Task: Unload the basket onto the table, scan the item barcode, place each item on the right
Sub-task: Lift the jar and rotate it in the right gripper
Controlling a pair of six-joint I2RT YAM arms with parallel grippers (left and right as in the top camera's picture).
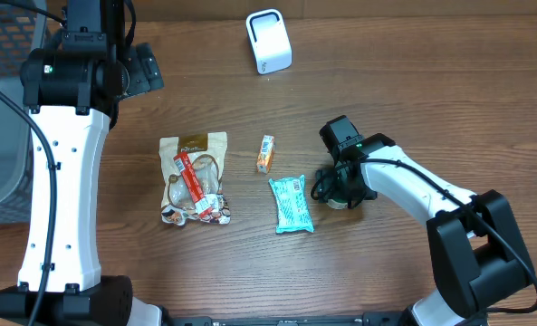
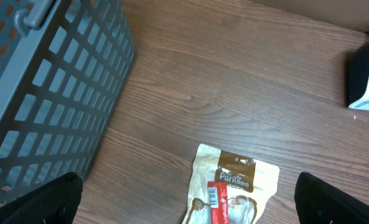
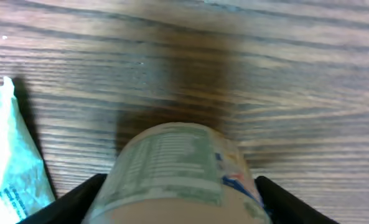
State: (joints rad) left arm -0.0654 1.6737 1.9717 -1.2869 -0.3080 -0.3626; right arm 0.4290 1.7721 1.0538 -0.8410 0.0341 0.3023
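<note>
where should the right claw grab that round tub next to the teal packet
Probably across its curved side wall, coming straight down from above. The tub is round and fits between the fingers of the right claw, which straddle it. The teal packet lies close to one finger, so a sideways approach could snag it.

My left arm (image 1: 64, 199): long white shell, rounded edges, small dark screw holes dotted down it. Black joint housing on top, tiny green light (image 1: 66, 65) on it. Thin black cable (image 1: 43, 167) along shell. My right arm (image 1: 404, 186): same white shell (shorter stretch showing), black joints, own green light (image 1: 359, 142), black cable across it. Lower housings black, blocky. Left fingers (image 2: 38, 200), right fingers (image 3: 78, 200): matte black, wedge-shaped.
</note>
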